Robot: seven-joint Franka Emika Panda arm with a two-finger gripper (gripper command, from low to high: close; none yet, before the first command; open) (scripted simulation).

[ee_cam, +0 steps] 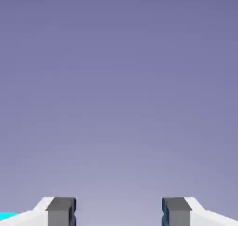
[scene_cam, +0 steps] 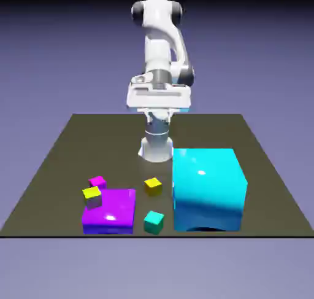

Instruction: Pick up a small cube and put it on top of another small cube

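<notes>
Several small cubes lie on the dark table in the exterior view: a magenta one, a yellow one at the far left corner of the big purple block, an orange-yellow one and a teal one near the front edge. My gripper hangs high above the table's far side, well away from all of them. In the hand view the gripper is open, its fingertips wide apart with only backdrop between them.
A big purple block sits at the front left. A much taller big cyan block stands at the front right, and a sliver of cyan shows at the hand view's bottom left. The robot's base rises behind them.
</notes>
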